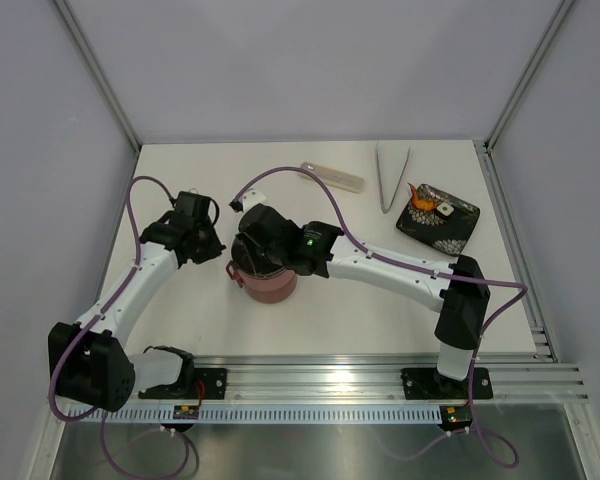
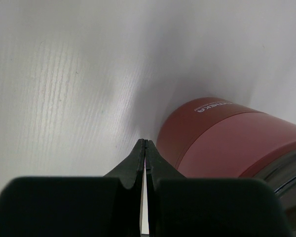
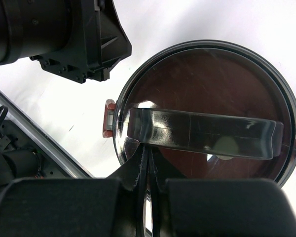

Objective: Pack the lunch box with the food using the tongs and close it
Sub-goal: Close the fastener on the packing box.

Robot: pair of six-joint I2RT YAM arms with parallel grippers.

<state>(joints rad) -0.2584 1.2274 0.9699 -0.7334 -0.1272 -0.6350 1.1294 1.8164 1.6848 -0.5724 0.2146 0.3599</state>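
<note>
Since the lunch box [image 1: 270,287] is a stack of hard maroon bowls under a clear-grey top lid [image 3: 197,74], I judge it rigid, fairly light while unfilled, and slick on its smooth round wall, so a side pinch would likely slip. The arched handle [image 3: 202,133] across the lid is where I would take hold, and the red latches [image 3: 108,118] at the rim look as if they need releasing before the lid lifts. It stands near the middle of the table, just right of the left gripper [image 2: 145,147] and directly under the right gripper [image 3: 149,163]. The left gripper's fingers are pressed together on nothing, well above the table beside the box's wall. The right gripper's fingers are pressed together at one end of the handle; whether their tips touch it I cannot tell from the wrist view. From the side the box is matte maroon with a small white logo on its wall; from above the lid is glossy, with dark red showing through. The tongs [image 1: 392,175] lie far right, and the food [image 1: 426,200] sits on the black tray [image 1: 458,230] beside them, well apart from the box.
</note>
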